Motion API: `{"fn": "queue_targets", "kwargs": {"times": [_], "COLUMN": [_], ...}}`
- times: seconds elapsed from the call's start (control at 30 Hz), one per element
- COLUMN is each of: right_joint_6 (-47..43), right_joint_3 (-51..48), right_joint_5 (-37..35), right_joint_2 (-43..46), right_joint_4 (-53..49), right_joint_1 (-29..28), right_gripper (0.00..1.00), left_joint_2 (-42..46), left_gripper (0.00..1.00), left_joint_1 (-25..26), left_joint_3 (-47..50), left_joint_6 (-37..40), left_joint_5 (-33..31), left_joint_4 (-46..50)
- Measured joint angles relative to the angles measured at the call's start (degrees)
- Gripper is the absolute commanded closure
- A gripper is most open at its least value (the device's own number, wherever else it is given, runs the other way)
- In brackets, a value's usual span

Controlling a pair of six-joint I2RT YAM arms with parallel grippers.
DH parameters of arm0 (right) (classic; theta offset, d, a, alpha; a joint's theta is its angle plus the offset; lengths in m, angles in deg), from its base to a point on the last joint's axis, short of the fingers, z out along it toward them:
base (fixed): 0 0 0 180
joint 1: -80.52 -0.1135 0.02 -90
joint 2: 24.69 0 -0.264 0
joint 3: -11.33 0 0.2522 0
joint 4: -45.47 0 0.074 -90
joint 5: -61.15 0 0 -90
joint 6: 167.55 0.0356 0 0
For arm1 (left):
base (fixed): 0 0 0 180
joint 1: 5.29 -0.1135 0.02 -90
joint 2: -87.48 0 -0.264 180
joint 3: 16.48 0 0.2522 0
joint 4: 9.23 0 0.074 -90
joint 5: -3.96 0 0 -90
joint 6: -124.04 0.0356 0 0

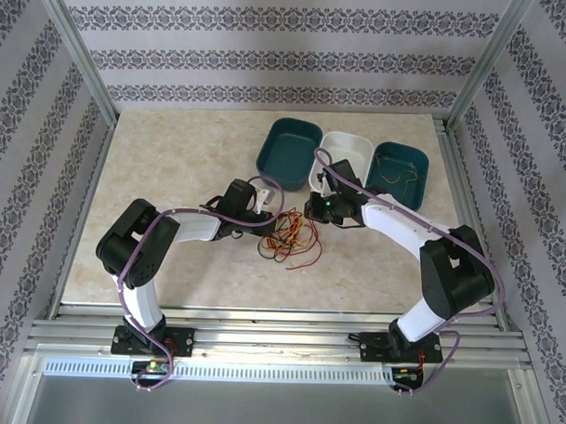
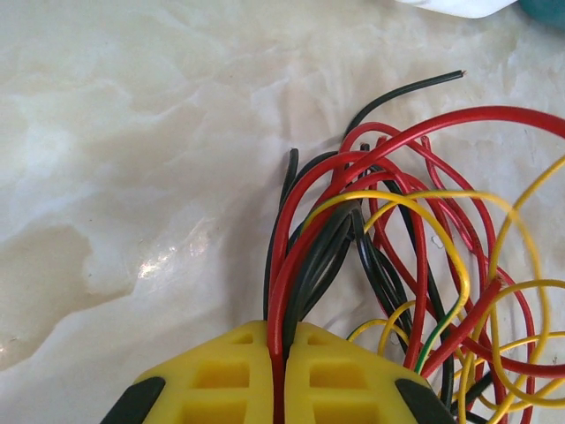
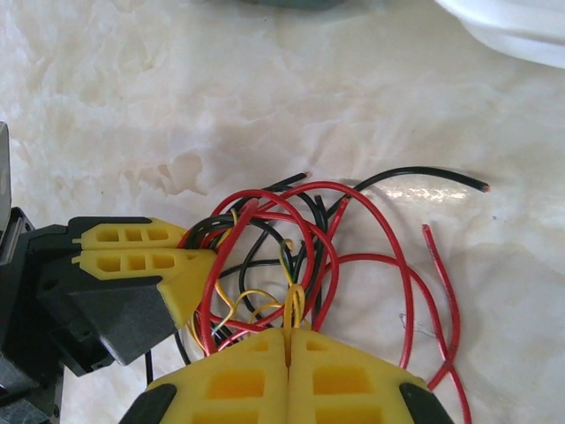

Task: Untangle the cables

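I see the pale marble bench [image 1: 206, 274]. Near the middle of the top view lies the tangled bunch of thin red, yellow and black cables [image 1: 289, 238]. My left claw [image 2: 282, 340] is squeezed tight on red and black strands. My right claw [image 3: 289, 340] pinches a yellow loop.

tabletop [image 1: 173, 171]: carries everything listed below.
cables [image 1: 289, 238]: one bunch at mid-tabletop, nearer than the row of bins, between the two hands.
left hand [image 2: 275, 344]: at the bunch's left side, strands pinched between its fingers.
right hand [image 3: 289, 340]: at the bunch's far-right side, strands pinched between its fingers; the left hand is just beside it.
left bin [image 1: 287, 154]: far side, behind the bunch.
middle bin [image 1: 350, 149]: directly right of the left bin.
right bin [image 1: 403, 146]: directly right of the middle bin.
lone cable [image 1: 396, 171]: inside the right bin, well apart from the bunch.
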Motion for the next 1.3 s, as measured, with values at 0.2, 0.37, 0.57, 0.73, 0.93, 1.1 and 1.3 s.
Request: {"fn": "queue_targets", "kwargs": {"times": [0.2,0.37,0.57,0.73,0.93,1.1,1.3], "right_joint_6": [0.0,-0.1,-1.1,-1.5,-1.5,-1.5,-2.0], "right_joint_3": [-1.6,-2.4,-2.4,-2.8,-3.1,-3.1,-3.1], "right_joint_5": [-2.0,-3.5,-5.7,-7.6,-8.8,-9.3,-10.8], "right_joint_2": [3.3,5.9,8.6,10.9,11.5,12.1,13.8], "right_joint_4": [-0.2,-0.2,-0.2,-0.2,-0.1,-0.1,-0.2], "right_joint_1": [0.0,0.0,0.0,0.4,0.4,0.4,0.4], "right_gripper": [1.00,1.00,1.00,1.00,1.00,1.00,1.00], "left_joint_2": [0.8,1.0,1.0,1.0,1.0,1.0,1.0], "left_gripper": [0.99,1.00,1.00,1.00,1.00,1.00,1.00], "left_joint_1": [0.0,0.0,0.0,0.0,0.0,0.0,0.0], "left_joint_3": [0.7,1.0,1.0,1.0,1.0,1.0,1.1], "left_joint_6": [0.0,0.0,0.0,0.0,0.0,0.0,0.0], "left_joint_5": [-0.7,-0.9,-0.9,-1.0,-1.1,-1.1,-1.1], "left_joint_4": [0.0,-0.2,-0.4,-0.4,-0.8,-0.8,-0.9]}}
